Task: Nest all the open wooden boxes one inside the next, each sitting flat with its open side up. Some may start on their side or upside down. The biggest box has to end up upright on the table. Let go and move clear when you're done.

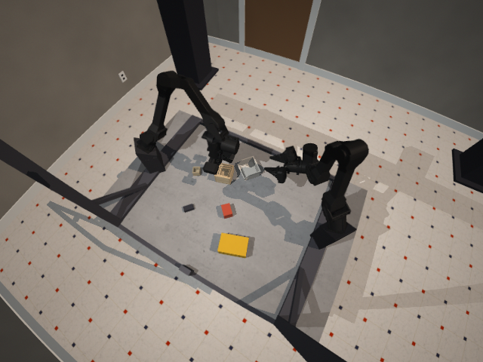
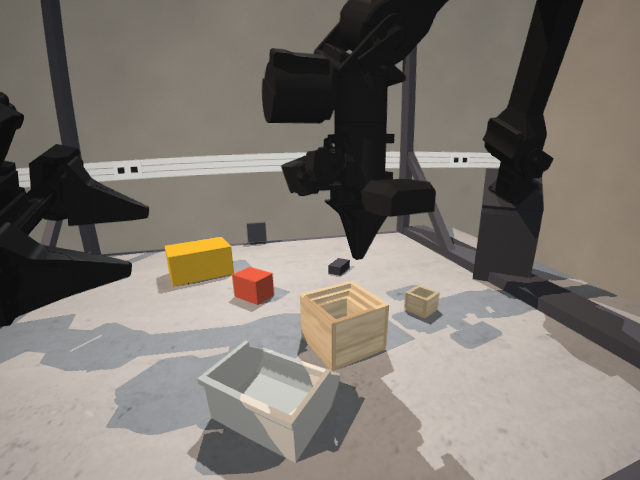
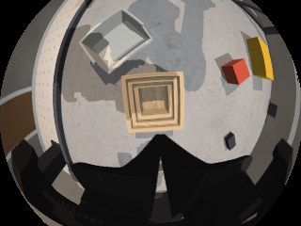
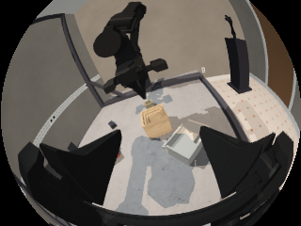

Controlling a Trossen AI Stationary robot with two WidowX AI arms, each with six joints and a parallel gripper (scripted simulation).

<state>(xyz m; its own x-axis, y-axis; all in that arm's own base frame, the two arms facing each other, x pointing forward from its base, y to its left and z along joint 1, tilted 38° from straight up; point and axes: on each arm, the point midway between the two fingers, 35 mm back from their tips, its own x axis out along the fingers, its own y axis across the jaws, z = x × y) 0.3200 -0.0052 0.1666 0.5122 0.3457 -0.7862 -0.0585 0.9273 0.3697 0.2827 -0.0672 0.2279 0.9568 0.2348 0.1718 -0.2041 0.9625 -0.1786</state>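
Note:
A light wooden box (image 2: 345, 321) stands upright on the table with smaller boxes nested inside it; it also shows in the left wrist view (image 3: 154, 102). A small wooden box (image 2: 421, 301) stands upright alone to its right. A grey-white open box (image 2: 268, 395) sits upright beside the nested stack, and it shows in the left wrist view (image 3: 116, 40) too. My left gripper (image 2: 357, 248) is shut and empty, hanging above and behind the nested stack. My right gripper (image 2: 118, 237) is open and empty, held in the air at the left, apart from the grey-white box.
A yellow block (image 2: 199, 259), a red cube (image 2: 252, 285) and a small dark block (image 2: 338, 266) lie further back on the table. Metal frame posts (image 2: 62, 118) stand at the table's edges.

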